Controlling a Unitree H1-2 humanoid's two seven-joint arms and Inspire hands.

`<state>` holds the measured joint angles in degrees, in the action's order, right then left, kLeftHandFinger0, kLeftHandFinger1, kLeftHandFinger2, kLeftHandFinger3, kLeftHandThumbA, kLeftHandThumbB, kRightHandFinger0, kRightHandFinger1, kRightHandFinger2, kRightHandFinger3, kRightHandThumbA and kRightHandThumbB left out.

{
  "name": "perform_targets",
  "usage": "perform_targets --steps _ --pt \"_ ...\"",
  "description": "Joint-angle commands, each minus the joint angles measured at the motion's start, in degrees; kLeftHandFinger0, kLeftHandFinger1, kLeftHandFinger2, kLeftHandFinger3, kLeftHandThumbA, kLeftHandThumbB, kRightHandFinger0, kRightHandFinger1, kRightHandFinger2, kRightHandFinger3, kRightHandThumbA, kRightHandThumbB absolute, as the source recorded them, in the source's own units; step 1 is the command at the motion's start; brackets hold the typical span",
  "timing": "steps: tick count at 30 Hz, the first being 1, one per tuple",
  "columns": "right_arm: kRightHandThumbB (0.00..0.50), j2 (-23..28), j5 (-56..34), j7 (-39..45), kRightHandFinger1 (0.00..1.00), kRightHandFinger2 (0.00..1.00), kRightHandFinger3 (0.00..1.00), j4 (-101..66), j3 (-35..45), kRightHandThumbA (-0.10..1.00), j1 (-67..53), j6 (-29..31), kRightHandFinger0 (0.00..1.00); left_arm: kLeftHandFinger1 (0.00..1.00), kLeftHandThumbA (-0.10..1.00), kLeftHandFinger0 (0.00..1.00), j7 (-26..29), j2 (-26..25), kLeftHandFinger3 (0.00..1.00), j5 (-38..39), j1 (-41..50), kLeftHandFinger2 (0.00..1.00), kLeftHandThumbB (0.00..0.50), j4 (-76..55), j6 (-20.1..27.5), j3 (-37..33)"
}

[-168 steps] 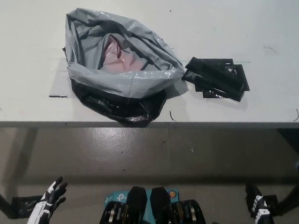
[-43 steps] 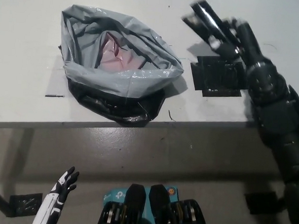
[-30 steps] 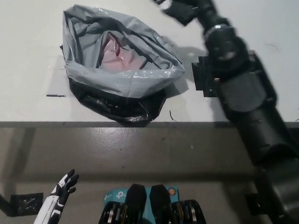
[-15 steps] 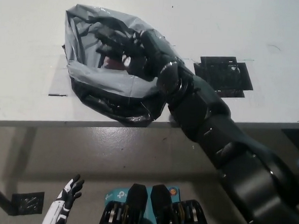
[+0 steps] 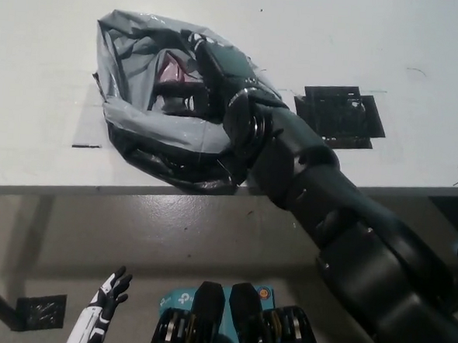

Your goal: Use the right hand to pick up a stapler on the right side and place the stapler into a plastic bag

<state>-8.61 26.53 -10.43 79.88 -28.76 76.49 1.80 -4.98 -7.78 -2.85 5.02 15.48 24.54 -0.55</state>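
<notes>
From the head camera I see my right hand (image 5: 212,69) sunk into the mouth of the grey plastic bag (image 5: 131,119), with the black arm running up from the lower right, across the front edge of the white table (image 5: 423,43) and over the bag's near right rim. Only the back of that hand shows. The rest is lost in the dark of the bag, so I cannot tell whether it grips anything or hangs loose. I cannot pick out the stapler either. There are dark shapes just under the hand inside the bag, beside a pink patch (image 5: 173,71), but I cannot say which of them, if any, is the stapler. The bag sits near the table's front edge, its mouth gaping upward. Just to the right of the arm a flat black square (image 5: 340,116) lies on the tabletop. My white left hand (image 5: 111,287) rests low at the lower left, below the table, spread and holding nothing.
</notes>
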Motion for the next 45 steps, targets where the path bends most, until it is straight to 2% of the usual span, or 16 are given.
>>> perform_targets --steps 1,10,13,16,17,21,23,25,26,31,32,35,41,42,43,45 --pt "0.500 1.3 2.0 -1.2 1.00 1.00 1.00 -1.8 -1.0 1.00 4.5 3.5 1.00 1.00 1.00 1.00 -0.9 -0.6 1.00 1.0 -0.2 1.00 0.500 -1.5 2.3 -0.4" --pt "0.500 3.0 0.1 -1.8 1.00 1.00 1.00 -6.5 1.7 1.00 5.8 7.7 1.00 1.00 1.00 1.00 -0.2 -0.6 1.00 0.4 0.0 1.00 0.500 -1.1 2.4 -0.7" --pt "0.500 5.7 -2.8 0.6 1.00 1.00 1.00 -13.6 5.5 1.00 5.5 9.6 1.00 1.00 1.00 1.00 -0.1 -0.5 1.00 0.0 0.0 1.00 0.500 -0.9 2.4 -1.0" --pt "0.453 8.6 -7.3 3.7 1.00 1.00 1.00 -23.6 10.8 1.00 4.0 9.2 1.00 1.00 1.00 1.00 0.1 -0.5 1.00 0.0 -0.9 1.00 0.500 -0.5 2.4 -1.1" --pt "0.408 9.6 -8.8 4.9 1.00 1.00 1.00 -27.2 12.4 1.00 3.4 8.4 1.00 1.00 1.00 1.00 0.0 -0.5 1.00 0.3 -1.2 1.00 0.500 -0.4 2.4 -1.1" --pt "0.436 14.9 -16.7 10.1 1.00 1.00 1.00 -47.6 20.8 1.00 -0.2 2.2 1.00 1.00 1.00 1.00 0.3 -0.1 1.00 0.9 -3.5 1.00 0.498 -0.2 2.4 -0.6" --pt "0.394 18.7 -19.5 11.8 1.00 1.00 1.00 -58.5 24.1 1.00 -2.8 0.4 1.00 1.00 1.00 1.00 0.5 -0.1 1.00 0.9 -5.2 1.00 0.496 0.4 2.4 -0.4" --pt "0.433 21.5 -20.4 12.9 1.00 1.00 1.00 -66.7 25.5 1.00 -6.1 -1.1 1.00 1.00 1.00 1.00 0.7 -0.1 1.00 0.6 -6.1 1.00 0.500 0.4 2.1 -0.2" --pt "0.435 24.6 -21.1 14.2 1.00 1.00 1.00 -76.0 26.8 1.00 -10.5 -2.7 1.00 1.00 1.00 1.00 0.8 -0.2 1.00 0.5 -6.9 1.00 0.500 0.0 1.5 0.0" --pt "0.420 31.7 -25.4 16.5 1.00 1.00 1.00 -94.9 30.2 1.00 -23.3 -4.1 1.00 1.00 1.00 1.00 1.1 -0.3 1.00 0.4 -9.1 1.00 0.500 -0.8 0.0 0.3" --pt "0.396 33.6 -27.4 16.4 1.00 1.00 1.00 -101.0 31.8 1.00 -28.3 -4.9 1.00 1.00 1.00 1.00 1.3 -0.4 1.00 -0.2 -9.8 1.00 0.500 -1.3 -1.1 0.3" --pt "0.382 36.4 -28.8 15.4 1.00 1.00 1.00 -109.4 34.1 1.00 -37.8 -3.4 1.00 1.00 1.00 1.00 1.2 -0.6 1.00 0.3 -11.4 1.00 0.500 -1.6 -1.8 0.6" --pt "0.361 32.4 -26.0 9.6 1.00 1.00 1.00 -120.6 31.0 1.00 -58.8 5.2 1.00 1.00 1.00 1.00 1.9 -0.4 1.00 -0.7 -13.5 1.00 0.500 -1.4 -1.9 0.6" --pt "0.328 31.3 -24.8 9.0 1.00 1.00 1.00 -120.5 29.3 1.00 -62.3 7.9 1.00 1.00 1.00 1.00 1.9 -0.4 1.00 -0.6 -13.9 1.00 0.500 -1.1 -2.0 0.6" --pt "0.318 30.5 -24.3 8.7 1.00 1.00 1.00 -119.9 27.9 1.00 -64.3 9.6 1.00 1.00 1.00 1.00 1.8 -0.5 1.00 -0.6 -14.3 1.00 0.490 -0.6 -1.5 0.6" --pt "0.334 28.4 -21.4 8.5 1.00 1.00 1.00 -118.1 24.8 1.00 -68.7 11.4 1.00 1.00 1.00 1.00 1.9 -1.0 1.00 -0.9 -15.2 1.00 0.481 0.4 -0.7 0.7"
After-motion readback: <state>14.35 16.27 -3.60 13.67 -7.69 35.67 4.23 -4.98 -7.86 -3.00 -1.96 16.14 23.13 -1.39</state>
